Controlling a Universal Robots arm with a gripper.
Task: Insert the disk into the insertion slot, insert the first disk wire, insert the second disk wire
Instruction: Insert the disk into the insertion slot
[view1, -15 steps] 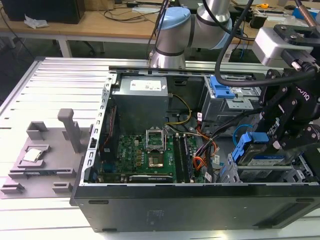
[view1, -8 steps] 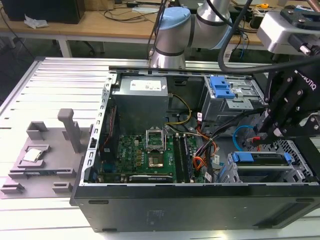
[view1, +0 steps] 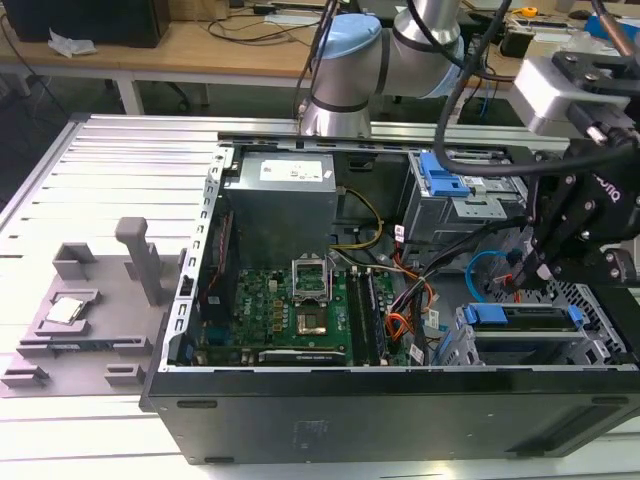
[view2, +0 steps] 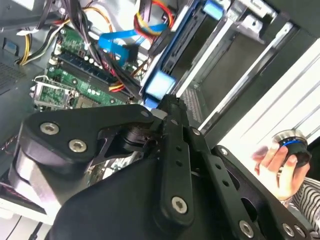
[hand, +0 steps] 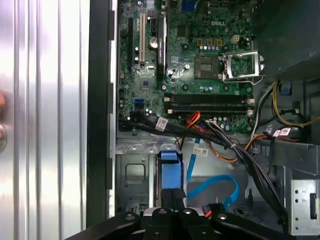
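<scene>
Lower right of the exterior view: disk partly hidden inside insertion slot. We log gripper clenched, tilted down over it.

Disk – silver-grey, blue carrier; second disk wire bright blue; board green; tool – black.

I see the blue-framed disk standing on edge in the insertion slot at the exterior view's right. The blue second disk wire loops just beyond it, on the far side.
</scene>
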